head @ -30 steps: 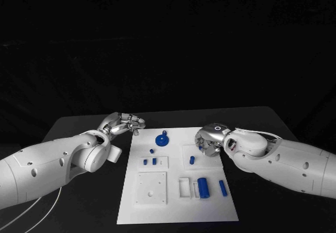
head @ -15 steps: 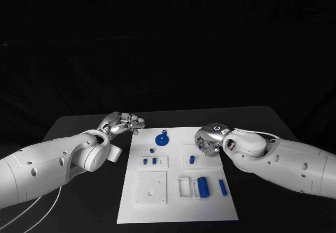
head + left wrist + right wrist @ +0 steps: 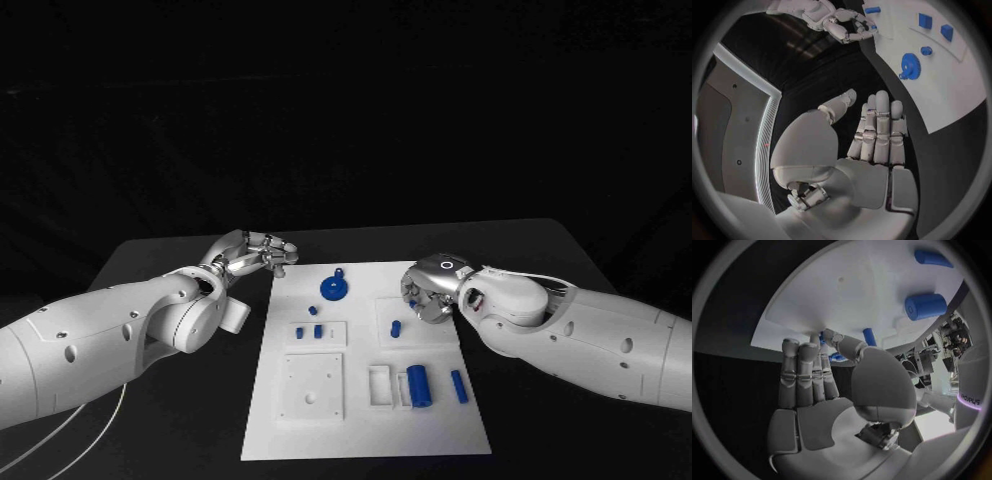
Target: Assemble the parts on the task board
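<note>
The white task board (image 3: 361,420) lies in the middle of the table. On it are a blue gear (image 3: 333,290), a blue peg (image 3: 395,328), a thick blue cylinder (image 3: 418,385), a slim blue pin (image 3: 459,387) and small blue pieces (image 3: 307,332). My left hand (image 3: 257,253) hovers off the board's far left corner, fingers straight and holding nothing (image 3: 876,132); the gear (image 3: 909,65) lies beyond its fingertips. My right hand (image 3: 430,292) hangs over the board's right edge, beside the peg. Its thumb and finger are closed on a small blue piece, with the peg (image 3: 869,335) past the thumb.
Black table (image 3: 173,270) surrounds the board on all sides. A white cable (image 3: 72,430) runs under my left arm near the front left. The board has a square recessed plate (image 3: 313,385) and a narrow slot (image 3: 381,385) near its front.
</note>
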